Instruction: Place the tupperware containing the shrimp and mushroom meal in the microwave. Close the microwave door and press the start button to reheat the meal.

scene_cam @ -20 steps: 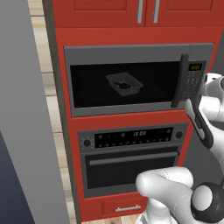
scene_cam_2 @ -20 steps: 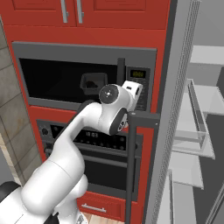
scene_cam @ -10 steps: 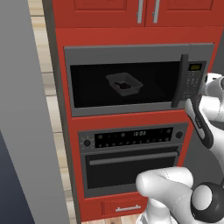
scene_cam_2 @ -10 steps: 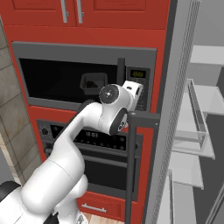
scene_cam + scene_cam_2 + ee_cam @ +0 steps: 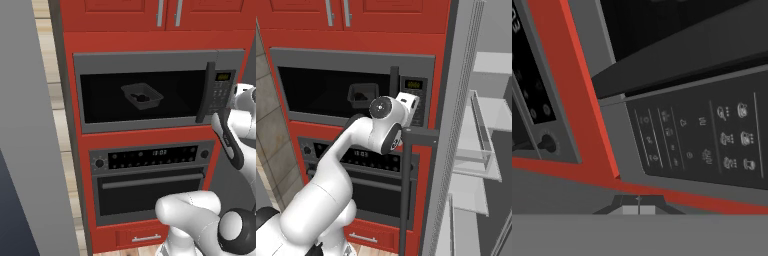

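1. Red cabinetry [image 5: 150, 47] fills the wall ahead of us, framing the microwave [image 5: 160, 65] above and a grey oven [image 5: 150, 185] with a long horizontal handle below.
2. We see the microwave door [image 5: 145, 122] shut flat against the box, its vertical black bar handle [image 5: 207, 92] just left of the keypad panel [image 5: 220, 92].
3. Through the dark glass we make out the tupperware [image 5: 142, 95] sitting inside the microwave, near the middle of the cavity, with a dark lump of the shrimp and mushroom meal [image 5: 142, 98] in it; the right base view shows the same tray [image 5: 362, 95] behind the window.
4. Our pincer [image 5: 638, 206] has its two tips pressed together with no gap between them, and it holds nothing.
5. From the hand view the tips sit low before the red trim under the microwave, with the keypad's rows of buttons [image 5: 732, 137] close ahead; we cannot tell whether the tips touch the panel.
6. In the right base view the hand [image 5: 406, 102] sits in front of the keypad, under the green display [image 5: 414, 84].
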